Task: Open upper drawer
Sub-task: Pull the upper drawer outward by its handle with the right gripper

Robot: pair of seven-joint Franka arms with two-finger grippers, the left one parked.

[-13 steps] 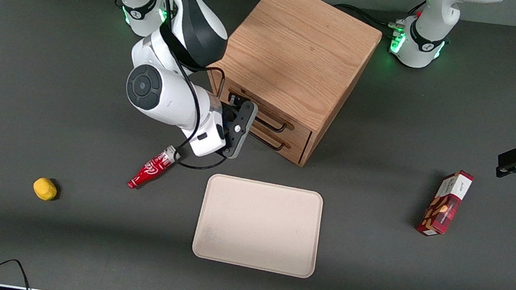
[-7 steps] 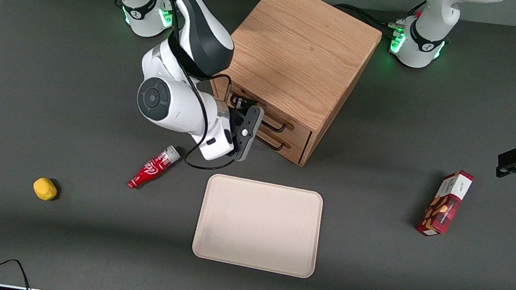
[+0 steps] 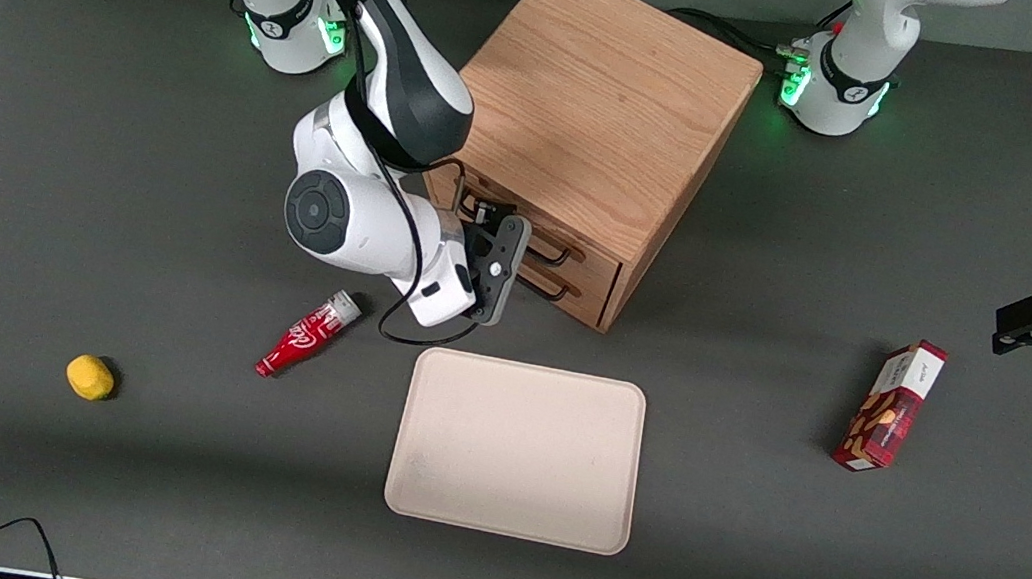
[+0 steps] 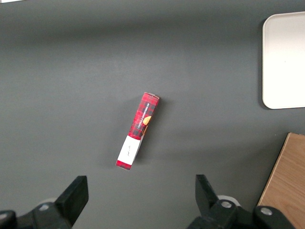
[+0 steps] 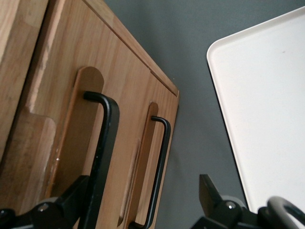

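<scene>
Hovering open hand (image 3: 499, 249) – just before closed upper drawer (image 5: 95, 119) handle.

light oak upper drawer (image 3: 538, 238), black handle (image 5: 102, 143), cream tray (image 3: 517, 449)

1. The upper drawer (image 3: 532, 233) was light oak, the uppermost of the two in the cabinet's front, and it sat shut, flush with that front.
2. Its handle (image 5: 102, 157) was a wide black wire bar with bent ends, set over a shallow rounded recess in the wood.
3. The gripper (image 3: 493, 248) hung right in front of the drawer, its fingers spread, one finger (image 5: 66, 202) close beside the handle; whether it touched could not be told.
</scene>
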